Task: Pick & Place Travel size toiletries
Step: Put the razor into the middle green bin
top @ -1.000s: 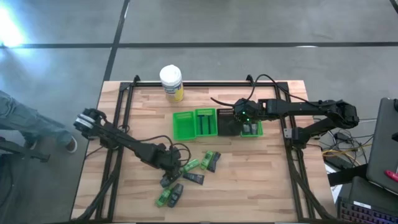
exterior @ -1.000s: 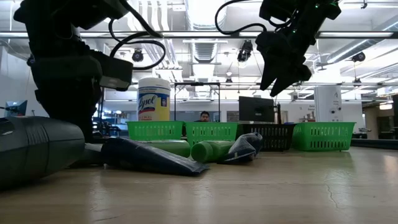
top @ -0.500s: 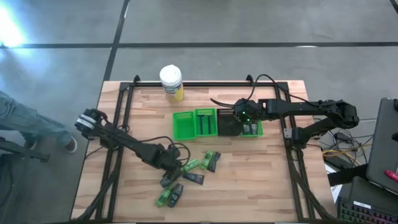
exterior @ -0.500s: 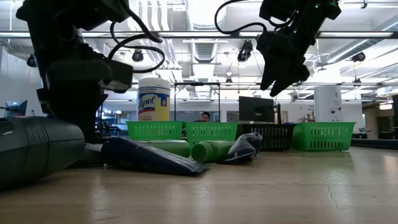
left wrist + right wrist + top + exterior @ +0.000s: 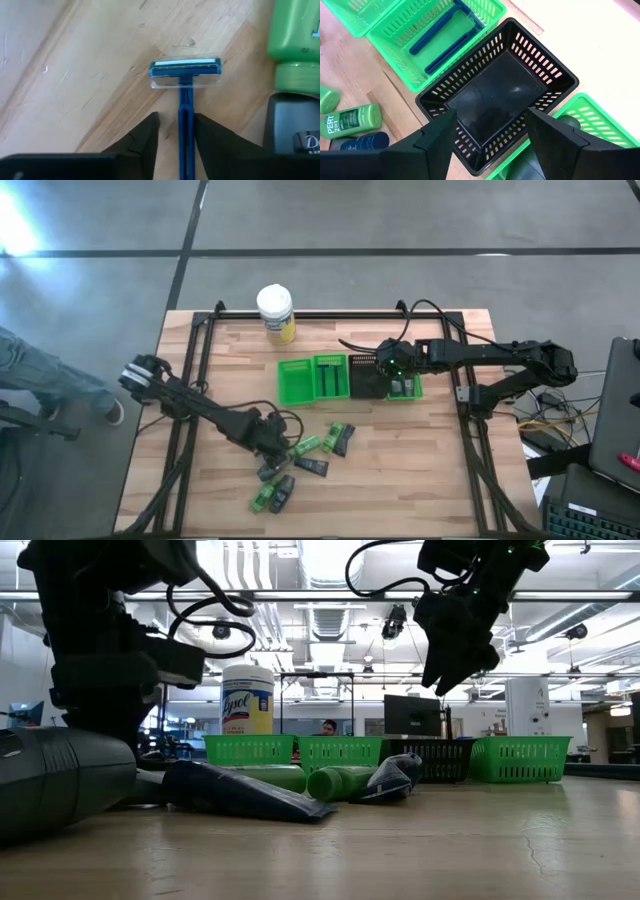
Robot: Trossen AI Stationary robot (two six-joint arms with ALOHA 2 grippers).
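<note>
The left gripper [image 5: 270,442] sits low near the tabletop's [image 5: 420,470] front-left area. Its fingers [image 5: 145,137] flank the blue razor [image 5: 185,90] handle, narrowly spread; contact cannot be confirmed. Green bottles and dark tubes [image 5: 310,455] lie clustered just beside it, toward the front edge. The right gripper [image 5: 388,364] hovers spread and empty above the black basket [image 5: 500,95], between green baskets [image 5: 312,378]. The front-right corner is bare wood.
</note>
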